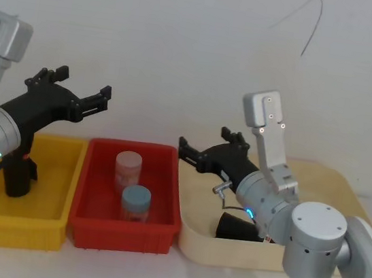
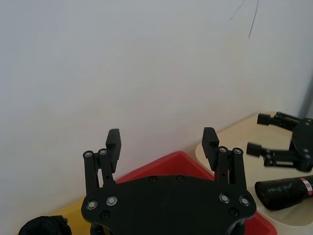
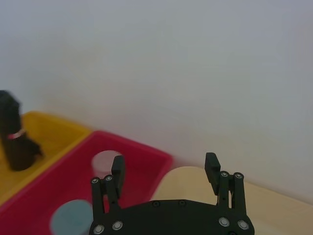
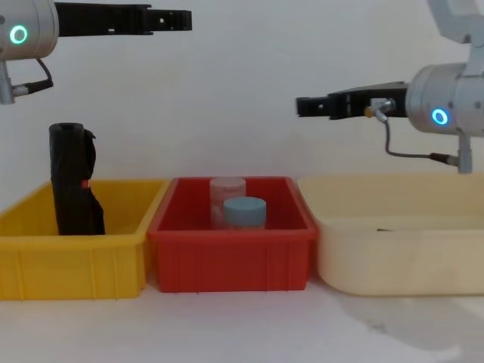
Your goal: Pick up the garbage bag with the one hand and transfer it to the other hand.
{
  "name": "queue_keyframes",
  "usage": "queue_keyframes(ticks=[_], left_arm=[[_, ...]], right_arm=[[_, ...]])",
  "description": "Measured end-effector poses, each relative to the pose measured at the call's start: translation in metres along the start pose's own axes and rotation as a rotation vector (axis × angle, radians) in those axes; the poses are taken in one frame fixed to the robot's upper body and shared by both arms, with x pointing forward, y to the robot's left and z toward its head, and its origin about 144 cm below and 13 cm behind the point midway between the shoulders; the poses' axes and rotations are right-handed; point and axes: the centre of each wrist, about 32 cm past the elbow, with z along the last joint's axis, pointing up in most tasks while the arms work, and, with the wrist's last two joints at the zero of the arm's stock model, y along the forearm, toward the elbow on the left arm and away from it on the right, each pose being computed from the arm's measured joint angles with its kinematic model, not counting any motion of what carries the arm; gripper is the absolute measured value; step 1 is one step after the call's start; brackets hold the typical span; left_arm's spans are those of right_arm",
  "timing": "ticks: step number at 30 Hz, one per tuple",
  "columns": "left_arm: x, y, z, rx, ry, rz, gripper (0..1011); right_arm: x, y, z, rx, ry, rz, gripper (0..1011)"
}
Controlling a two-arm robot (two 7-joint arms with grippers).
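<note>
Tightly rolled black plastic garbage bag (image 4: 72, 181) upright in yellow plastic bin (image 4: 76, 261), long axis vertical. Left pincer (image 1: 85, 80) high above bin, apart, nearer; right pincer (image 1: 204, 138) apart too, well right of bin.

Bright, even light washes the white wall (image 1: 185, 43); faint soft shadows sit beneath the red bin (image 4: 231, 261), source perhaps overhead
</note>
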Motion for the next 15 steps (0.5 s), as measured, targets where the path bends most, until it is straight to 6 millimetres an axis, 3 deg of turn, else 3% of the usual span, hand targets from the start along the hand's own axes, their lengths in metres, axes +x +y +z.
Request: queue_keyframes(ticks=[15], left_arm=[[0.000, 0.001, 0.000, -0.001, -0.001, 0.002, 1000]], right_arm=[[-0.030, 0.005, 0.002, -0.074, 0.036, 0.223, 1001]])
